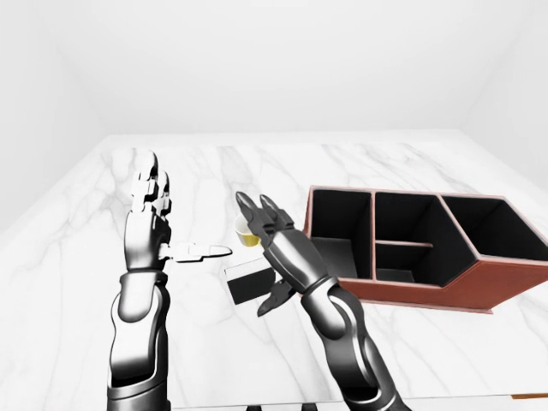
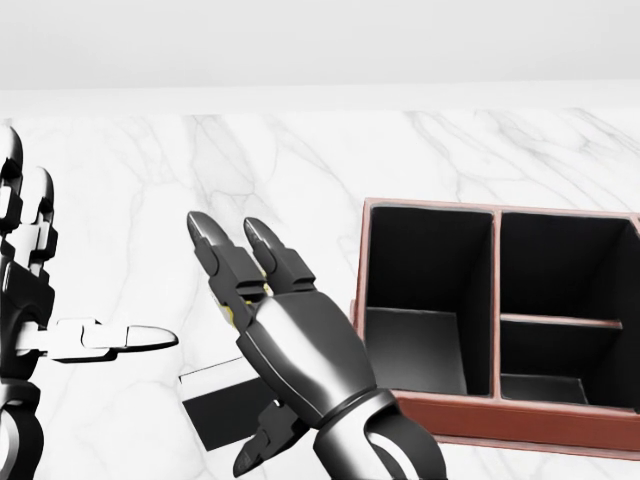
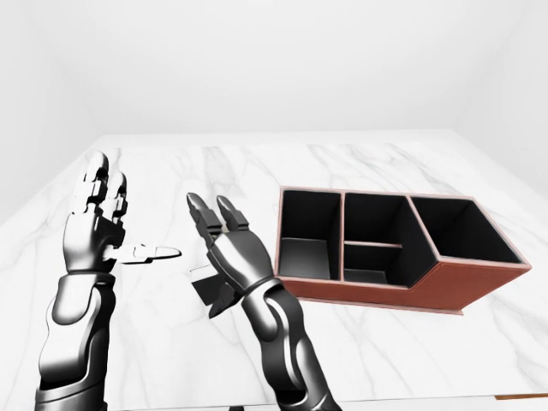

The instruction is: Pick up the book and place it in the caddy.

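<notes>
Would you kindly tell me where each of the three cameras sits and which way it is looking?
Left-eye view: on the head, looking down over the marble table at the caddy; both forearms show, left hand and right hand open, with the book and mug partly hidden.
Right-eye view: its twin, set slightly aside, the same scene shifted left.
Head view: on the head too, closer and steeper; the right hand fills the middle, the left hand sits at the left edge.
All three share the caddy, the book and both hands.
</notes>
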### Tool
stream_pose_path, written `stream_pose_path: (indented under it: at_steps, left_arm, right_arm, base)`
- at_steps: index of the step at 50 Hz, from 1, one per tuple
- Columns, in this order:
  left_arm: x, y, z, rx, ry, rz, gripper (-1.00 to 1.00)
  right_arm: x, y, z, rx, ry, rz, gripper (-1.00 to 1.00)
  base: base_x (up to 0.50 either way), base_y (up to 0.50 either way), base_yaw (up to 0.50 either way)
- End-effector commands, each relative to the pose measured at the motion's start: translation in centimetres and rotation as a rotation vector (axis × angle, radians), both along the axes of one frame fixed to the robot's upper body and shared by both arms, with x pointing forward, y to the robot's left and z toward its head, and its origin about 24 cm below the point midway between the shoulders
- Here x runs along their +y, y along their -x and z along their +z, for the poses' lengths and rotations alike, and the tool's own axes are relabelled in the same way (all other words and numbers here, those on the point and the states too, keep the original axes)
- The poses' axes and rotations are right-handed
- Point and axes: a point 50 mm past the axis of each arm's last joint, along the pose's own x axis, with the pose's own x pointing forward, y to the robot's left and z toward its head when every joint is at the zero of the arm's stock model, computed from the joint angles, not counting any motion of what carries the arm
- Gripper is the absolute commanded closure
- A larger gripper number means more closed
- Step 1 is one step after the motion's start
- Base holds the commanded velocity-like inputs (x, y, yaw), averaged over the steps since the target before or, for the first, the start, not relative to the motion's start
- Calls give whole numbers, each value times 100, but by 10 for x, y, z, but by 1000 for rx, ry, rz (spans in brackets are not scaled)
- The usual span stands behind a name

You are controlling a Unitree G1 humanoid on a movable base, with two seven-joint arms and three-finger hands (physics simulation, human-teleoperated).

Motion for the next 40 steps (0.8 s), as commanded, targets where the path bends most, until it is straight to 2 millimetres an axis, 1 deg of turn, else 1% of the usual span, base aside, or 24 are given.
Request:
stream_pose_path:
  at_steps: [1, 6, 15, 22, 27, 30, 33, 38, 40]
  left_arm:
    - [0, 2, 0, -3, 0, 1, -100]
    - [0, 3, -1, 0, 1, 3, -100]
    - [2, 4, -1, 3, 3, 6, -100]
    - [1, 3, -2, 6, 2, 5, -100]
    - [1, 3, -2, 7, 2, 5, -100]
    - [2, 2, -4, 15, 5, 6, -100]
    - [1, 2, -5, 20, 5, 4, -100]
    - [2, 1, -7, 28, 8, 3, -100]
    - [1, 1, -7, 30, 9, 2, -100]
  right_arm:
    - [17, -4, -8, -11, 111, -16, -100]
    - [21, -4, -16, 5, 151, -24, -100]
    - [23, -9, -34, 30, 239, -52, -100]
    - [26, -15, -49, 68, 263, -63, -100]
    - [29, -20, -55, 75, 286, -70, -100]
    - [34, -19, -58, 79, 304, -61, -100]
    - [40, -22, -59, 81, 317, -51, -100]
    - [52, -29, -68, 102, 337, -42, -100]
    - [54, -30, -69, 107, 340, -42, -100]
  base:
    - [0, 0, 0]
    - [0, 0, 0]
    - [0, 0, 0]
    - [0, 0, 0]
    - [0, 0, 0]
    - [0, 0, 0]
    - [0, 0, 0]
    - [0, 0, 0]
    - [0, 0, 0]
